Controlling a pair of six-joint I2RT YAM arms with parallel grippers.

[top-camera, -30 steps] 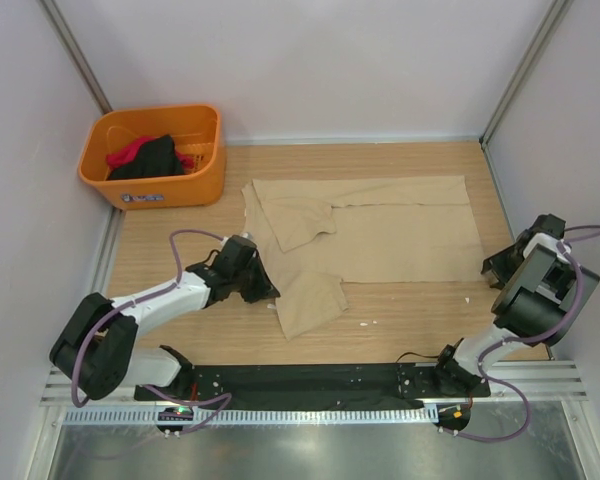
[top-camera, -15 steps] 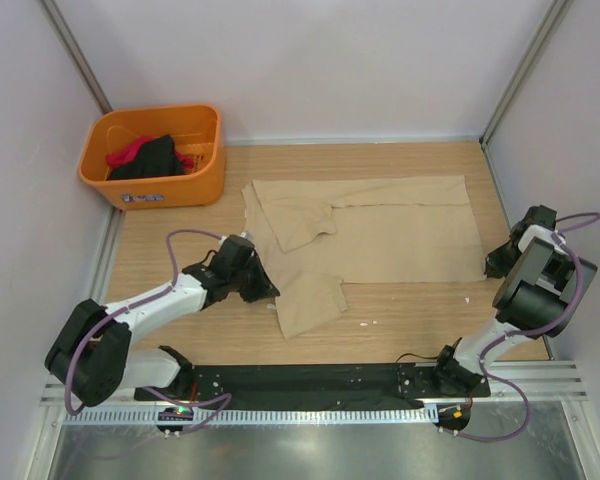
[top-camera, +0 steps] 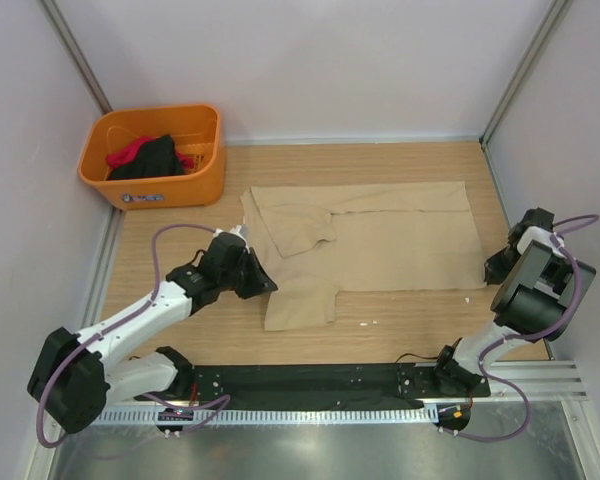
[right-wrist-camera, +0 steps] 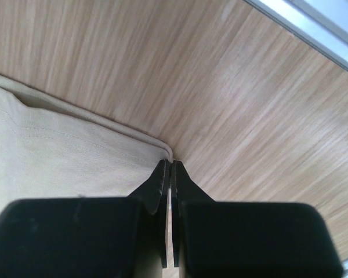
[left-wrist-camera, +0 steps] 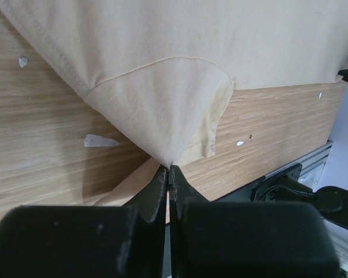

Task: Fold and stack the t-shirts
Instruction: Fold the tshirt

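A tan t-shirt [top-camera: 380,235] lies spread on the wooden table, its left side folded over and one sleeve [top-camera: 302,305] hanging toward the near edge. My left gripper [top-camera: 263,287] is shut on the shirt's left edge beside that sleeve; in the left wrist view the cloth [left-wrist-camera: 162,116] is pinched at the jaw tips [left-wrist-camera: 169,169] and lifted off the wood. My right gripper [top-camera: 488,272] is shut on the shirt's near right corner; the right wrist view shows the hem corner [right-wrist-camera: 133,139] at the closed tips [right-wrist-camera: 171,164].
An orange basket [top-camera: 205,185] at the back left holds black and red clothes [top-camera: 145,157]. Grey walls close in left, back and right. A black rail [top-camera: 310,380] runs along the near edge. Small white specks [top-camera: 365,322] lie on the wood.
My left gripper has lifted the shirt's left edge and the sleeve has straightened squarer. My right gripper closed on the shirt's near right corner.
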